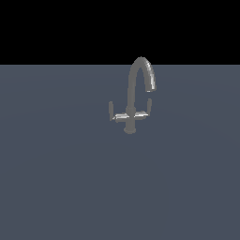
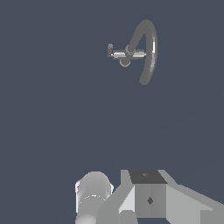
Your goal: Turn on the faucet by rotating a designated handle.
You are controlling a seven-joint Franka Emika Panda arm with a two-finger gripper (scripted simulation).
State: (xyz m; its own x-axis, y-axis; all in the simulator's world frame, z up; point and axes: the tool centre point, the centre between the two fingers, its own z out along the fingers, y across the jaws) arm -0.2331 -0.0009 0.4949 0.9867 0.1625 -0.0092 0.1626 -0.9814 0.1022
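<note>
Faucet (image 1: 132,101) stands upright on the grey table (image 1: 56,187), a bit toward the exterior view's right of centre. Its gooseneck hooks over toward the exterior view's right. The two levers lie roughly level along one line, side to side. The handle (image 1: 117,115) sticks out toward the exterior view's left, away from the hook, tip turned up. In the wrist view the faucet (image 2: 140,50) sits well apart from the arm's body; the tool's fingers aren't visible, so can't tell if they're apart or together, and nothing shows it touching anything.
</note>
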